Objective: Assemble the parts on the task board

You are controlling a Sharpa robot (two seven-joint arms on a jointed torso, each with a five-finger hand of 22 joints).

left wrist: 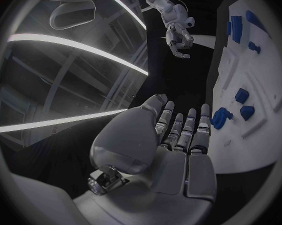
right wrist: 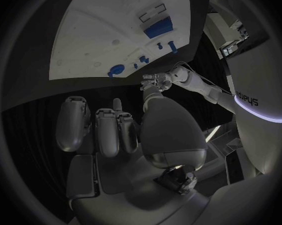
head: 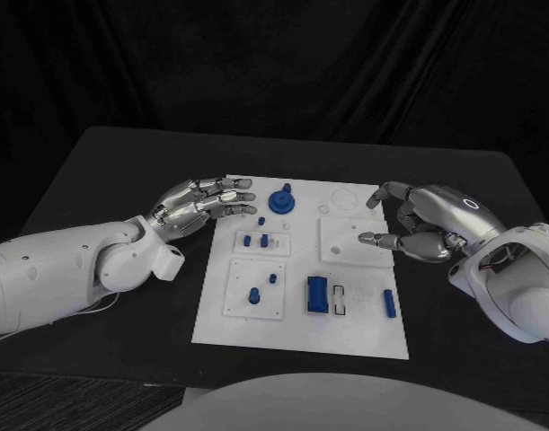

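While both hands are hovering at the board edges, nothing is being gripped. Left hand [head: 203, 205] is sitting at the left edge of the task board [head: 303, 337], fingers loosely extended toward the blue round knobbed part [head: 282, 200], holding nothing; its wrist view shows the fingers [left wrist: 178, 130] straight, slightly apart, palm bare. Right hand [head: 420, 224] is hanging over the board's right edge beside the upper right sub-plate [head: 352, 241], fingers curled in, nothing visible in them; no fingertip is touching the plate.

Parts are all lying on the board: knobbed part near the top, small blue pegs [head: 260, 241] on the upper left sub-plate, two more pegs [head: 257, 292] on the lower left sub-plate, a blue block [head: 315, 294] mid-bottom next to an open slot [head: 340, 301], a slim blue bar [head: 390, 304] at lower right.

Handling, as a guess: small rigid plastic, light, smooth, so likely slippery and prone to tipping or rolling under a fingertip nudge. Pinching the knobbed part by its raised stem looks best; the block by its long sides; pegs from above.

Obstructions: pegs are sitting close together, so wide fingers are risking knocking a neighbour. Black table [head: 106, 162] around the board is leaving approach room from both sides.
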